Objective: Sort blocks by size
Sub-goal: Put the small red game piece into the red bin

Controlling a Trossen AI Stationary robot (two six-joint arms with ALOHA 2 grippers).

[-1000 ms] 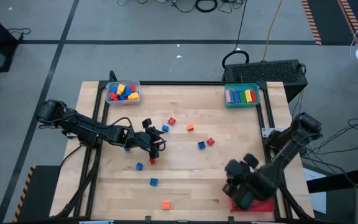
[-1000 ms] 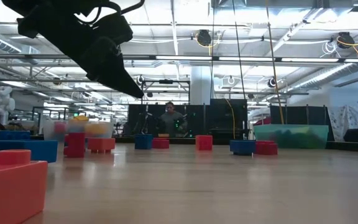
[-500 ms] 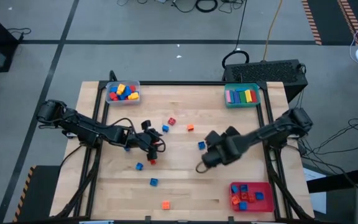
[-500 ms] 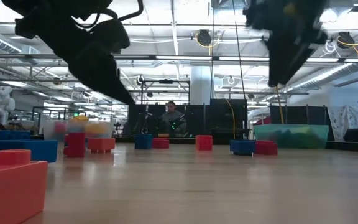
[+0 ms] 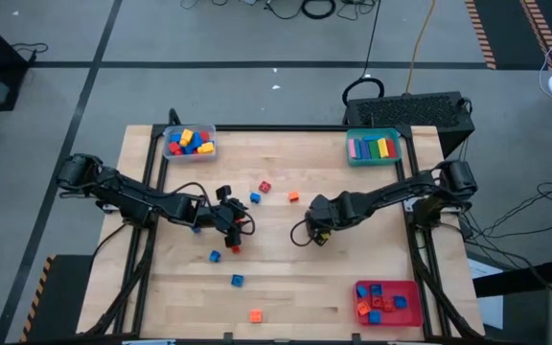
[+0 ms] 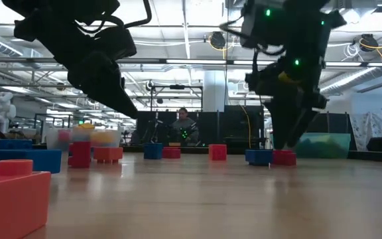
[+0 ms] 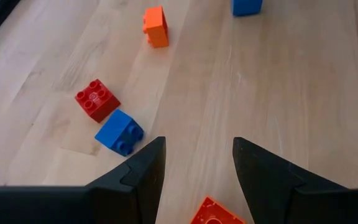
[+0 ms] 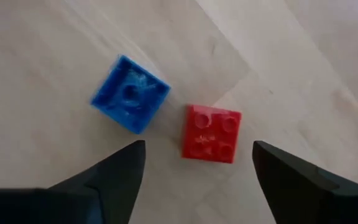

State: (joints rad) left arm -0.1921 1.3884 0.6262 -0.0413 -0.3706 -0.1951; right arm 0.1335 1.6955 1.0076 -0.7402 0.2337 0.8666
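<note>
Red and blue small blocks sit side by side near the table's middle, toward its right edge. Your right gripper (image 8: 194, 165) hangs directly over the red block (image 8: 211, 134), fingers spread wide and empty, so it lies straight below; the blue block (image 8: 130, 94) is just beside it. A second ago this arm was over the red tray (image 5: 388, 301) at the near right corner. Your left gripper (image 7: 196, 163), half open and empty, waits left of centre.

Trays standing on the table: three: clear tray (image 5: 169, 135), teal tray (image 5: 373, 132), red tray (image 5: 358, 300); loose blocks (image 5: 237, 280) lying outside them: nine: four blue, three red, two orange; one blue block (image 8: 130, 94) and one red block (image 8: 211, 133) lying beneath the right gripper (image 5: 315, 231).
</note>
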